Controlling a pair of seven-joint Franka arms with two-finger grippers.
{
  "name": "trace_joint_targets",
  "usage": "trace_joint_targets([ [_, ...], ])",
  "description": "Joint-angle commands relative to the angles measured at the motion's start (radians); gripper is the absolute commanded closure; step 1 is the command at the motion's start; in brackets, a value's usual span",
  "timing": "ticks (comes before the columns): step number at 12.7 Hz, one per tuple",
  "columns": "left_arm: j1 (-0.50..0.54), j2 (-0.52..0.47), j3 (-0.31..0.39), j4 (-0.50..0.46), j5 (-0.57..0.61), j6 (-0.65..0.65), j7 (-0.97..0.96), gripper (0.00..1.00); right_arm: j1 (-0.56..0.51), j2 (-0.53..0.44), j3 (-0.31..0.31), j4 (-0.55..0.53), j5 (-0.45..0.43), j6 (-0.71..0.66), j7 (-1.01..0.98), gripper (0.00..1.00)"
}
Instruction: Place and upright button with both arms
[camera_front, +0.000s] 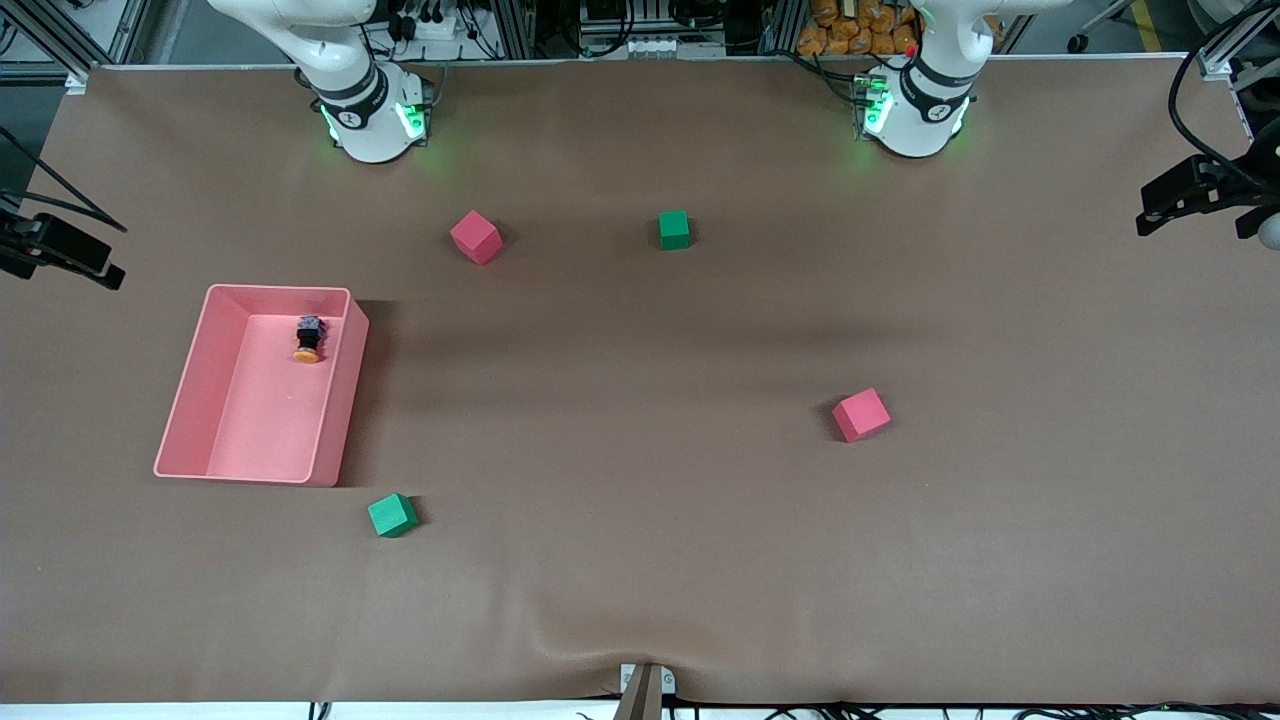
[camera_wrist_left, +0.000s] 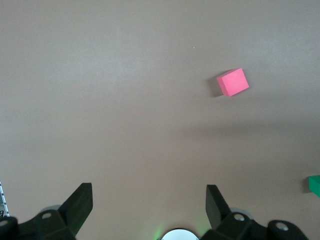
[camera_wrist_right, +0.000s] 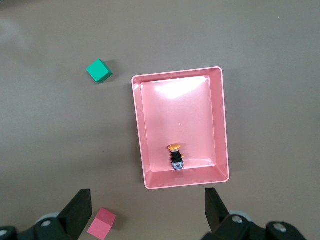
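The button (camera_front: 308, 340) lies on its side in a pink bin (camera_front: 190, 400), in the part of the bin nearest the robots' bases, with its orange cap turned toward the front camera. It also shows in the right wrist view (camera_wrist_right: 175, 156). My right gripper (camera_wrist_right: 148, 197) is open and empty, high over the table between its base and the bin (camera_wrist_right: 220, 125). My left gripper (camera_wrist_left: 148, 192) is open and empty, high over bare table near its own base. Both grippers show in the front view.
A red cube (camera_front: 476, 237) and a green cube (camera_front: 673, 229) sit near the bases. Another red cube (camera_front: 861, 414) lies toward the left arm's end. A green cube (camera_front: 392, 515) lies nearer the front camera than the bin. My black grippers hang high over the table's ends.
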Motion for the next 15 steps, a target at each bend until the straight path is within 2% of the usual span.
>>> trace_joint_targets([
  [1,0.007,-0.002,-0.006,0.009,-0.001,-0.030,-0.008,0.00,-0.018,0.008,0.006,0.017,0.003,-0.002,0.004,0.00],
  [3,0.006,-0.002,-0.006,0.011,-0.002,-0.033,-0.011,0.00,-0.020,0.010,0.008,0.017,0.007,0.001,0.006,0.00],
  [15,-0.005,0.001,-0.007,0.011,-0.002,-0.033,-0.006,0.00,0.061,0.209,0.012,0.015,0.004,0.172,0.004,0.00],
])
